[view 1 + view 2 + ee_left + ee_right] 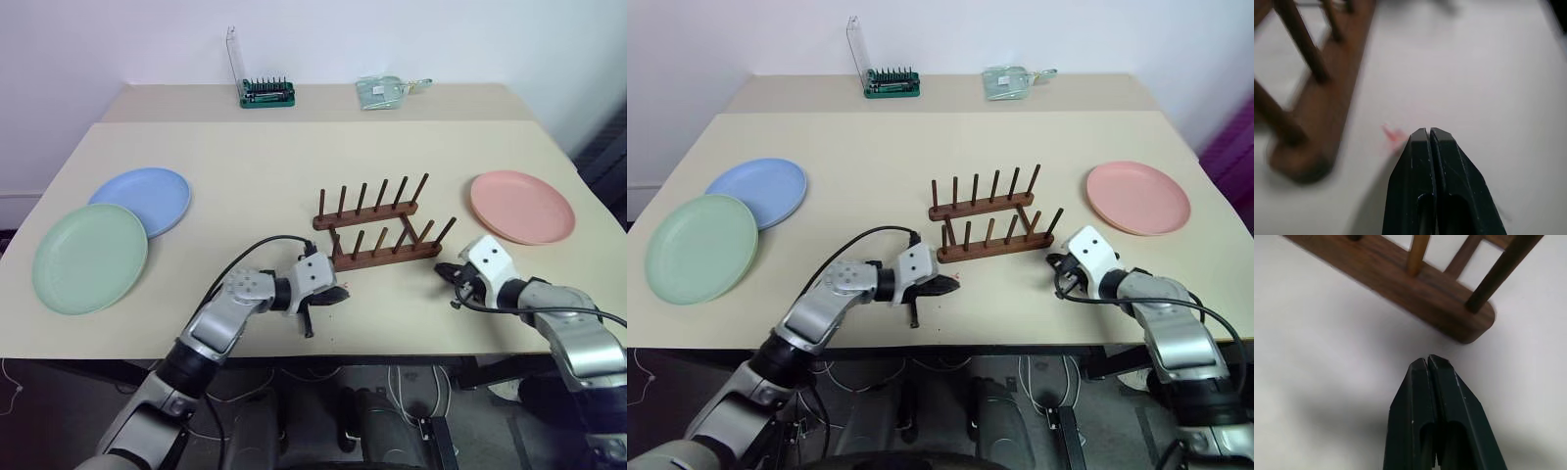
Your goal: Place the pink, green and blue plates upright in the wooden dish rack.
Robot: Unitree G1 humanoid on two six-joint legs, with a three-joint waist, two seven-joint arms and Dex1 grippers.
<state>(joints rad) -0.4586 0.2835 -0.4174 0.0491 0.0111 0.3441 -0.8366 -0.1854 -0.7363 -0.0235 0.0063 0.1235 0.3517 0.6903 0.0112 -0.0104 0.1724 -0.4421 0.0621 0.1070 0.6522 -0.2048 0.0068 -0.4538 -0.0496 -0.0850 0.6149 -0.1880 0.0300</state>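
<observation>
The wooden dish rack (382,233) stands empty in the middle of the table. At the left lie the green plate (90,258) and the blue plate (142,199), flat, the blue one's near rim under the green one's edge. The pink plate (521,206) lies flat at the right. My left gripper (336,292) is shut on nothing, just before the near rail's left end (1327,98). On the other side my right gripper (447,271) is shut and empty too, just short of that rail's right end (1459,323). Both hover low over the tabletop.
A green tool holder with a clear lid (265,90) and a clear packet (384,91) sit on a second table at the back. The table's front edge (392,348) runs just below both grippers.
</observation>
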